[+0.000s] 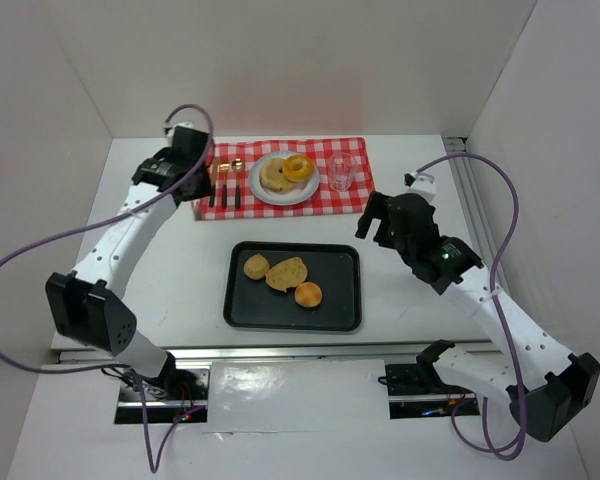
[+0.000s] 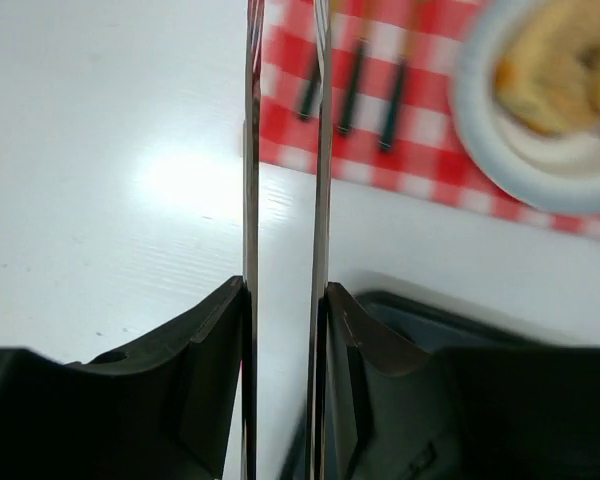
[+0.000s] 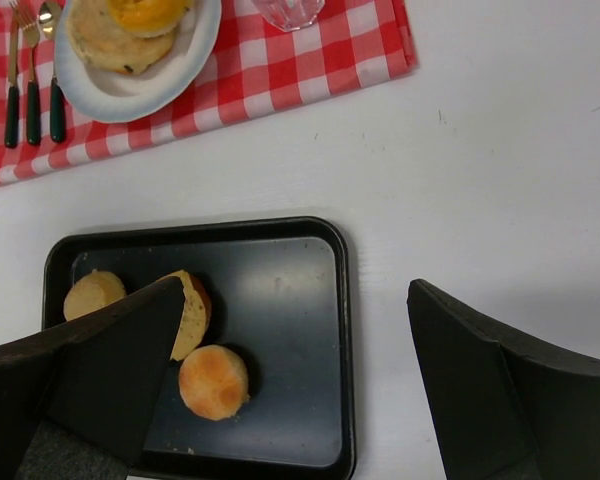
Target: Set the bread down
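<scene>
Three pieces of bread lie in the black tray [image 1: 345,320]: a round roll [image 1: 256,266], a slice [image 1: 287,272] and a golden bun [image 1: 308,294]. In the right wrist view they are the roll [image 3: 93,293], the slice [image 3: 188,312] and the bun [image 3: 213,381]. A white plate [image 1: 263,193] on the red checked cloth [image 1: 320,200] holds a flat bread [image 1: 274,176] and an orange bun [image 1: 299,166]. My right gripper [image 1: 380,222] is open and empty above the tray's right side [image 3: 295,290]. My left gripper [image 1: 202,170] hovers at the cloth's left edge, jaws a narrow gap apart [image 2: 285,60], holding metal tongs.
Cutlery [image 1: 225,185] lies on the cloth left of the plate, and shows blurred in the left wrist view [image 2: 350,90]. A clear glass [image 1: 340,172] stands right of the plate. White walls enclose the table on the left, back and right.
</scene>
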Controlling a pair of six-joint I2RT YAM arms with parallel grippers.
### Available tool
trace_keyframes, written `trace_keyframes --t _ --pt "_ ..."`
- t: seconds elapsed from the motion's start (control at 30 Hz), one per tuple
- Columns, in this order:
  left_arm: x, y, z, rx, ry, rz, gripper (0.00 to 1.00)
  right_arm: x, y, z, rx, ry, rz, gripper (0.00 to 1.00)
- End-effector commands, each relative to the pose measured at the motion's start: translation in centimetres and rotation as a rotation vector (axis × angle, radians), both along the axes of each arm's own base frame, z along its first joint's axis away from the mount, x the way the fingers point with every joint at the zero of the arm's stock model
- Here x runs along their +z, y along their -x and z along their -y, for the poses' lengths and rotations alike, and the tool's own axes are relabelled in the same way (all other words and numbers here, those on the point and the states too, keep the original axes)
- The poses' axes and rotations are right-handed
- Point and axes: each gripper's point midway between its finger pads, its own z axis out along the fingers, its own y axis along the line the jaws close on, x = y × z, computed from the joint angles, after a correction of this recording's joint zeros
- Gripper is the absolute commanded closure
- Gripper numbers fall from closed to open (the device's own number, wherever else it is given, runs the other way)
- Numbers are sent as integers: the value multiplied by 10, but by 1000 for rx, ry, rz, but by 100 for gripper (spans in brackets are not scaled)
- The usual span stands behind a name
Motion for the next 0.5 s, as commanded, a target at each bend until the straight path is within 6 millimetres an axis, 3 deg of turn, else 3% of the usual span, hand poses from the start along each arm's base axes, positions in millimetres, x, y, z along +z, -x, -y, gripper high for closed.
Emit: trace_keyframes --t 0.0,0.2,0.3,0.33,0.4,0.47 --pt "-27 5 -69 173 16 3 52 13 -12 -7 18 -30 57 0" --pt "-67 -4 -95 230 123 37 51 8 -19 -10 22 -17 51 0" --pt "-96 -17 -103 244 143 7 51 10 -24 -13 21 -27 68 0" --pt "-96 -24 -105 248 151 7 51 6 -23 -13 16 -31 58 0" --pt "-114 -30 -114 283 139 -25 51 5 -25 -15 16 -31 58 0" --pt "-118 -32 -122 311 137 -16 44 -2 -27 -16 16 -21 40 0"
